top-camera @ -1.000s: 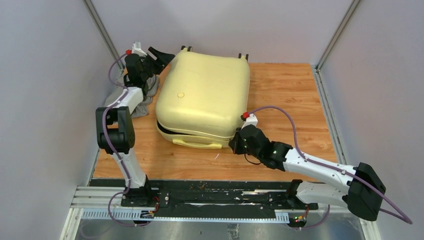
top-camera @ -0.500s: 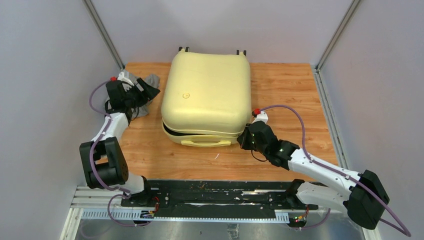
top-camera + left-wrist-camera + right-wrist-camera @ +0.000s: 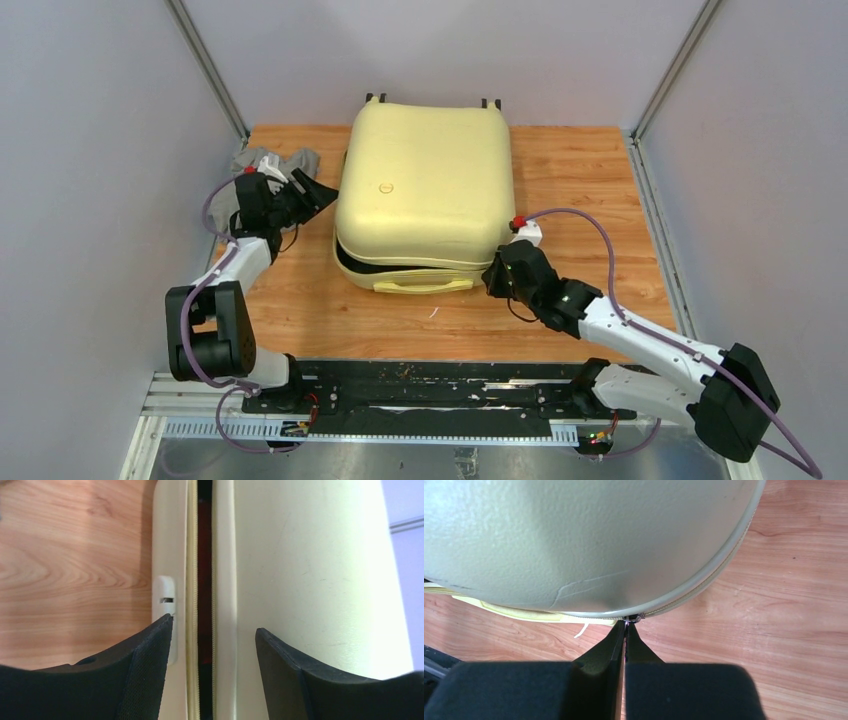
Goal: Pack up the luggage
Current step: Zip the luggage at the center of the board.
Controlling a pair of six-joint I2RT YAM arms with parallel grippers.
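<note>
Large pale-yellow hard-shell suitcase (image 3: 425, 180), left gripper (image 3: 212, 625) jaws apart astride its left-side seam (image 3: 204, 555), holding nothing, right gripper (image 3: 625, 624) pinched together, tips at small metal zip pull (image 3: 636, 616), suitcase's near-right corner.

The white-and-black left arm (image 3: 240, 262) folds sharply at its elbow near the base, forearm reaching forward. Its black two-finger left hand (image 3: 214, 623) has its jaws parted wide. The white-and-black right arm (image 3: 640, 335) stretches low, forward and leftward, and its black right hand (image 3: 625, 624) has its fingertips pressed together.
</note>
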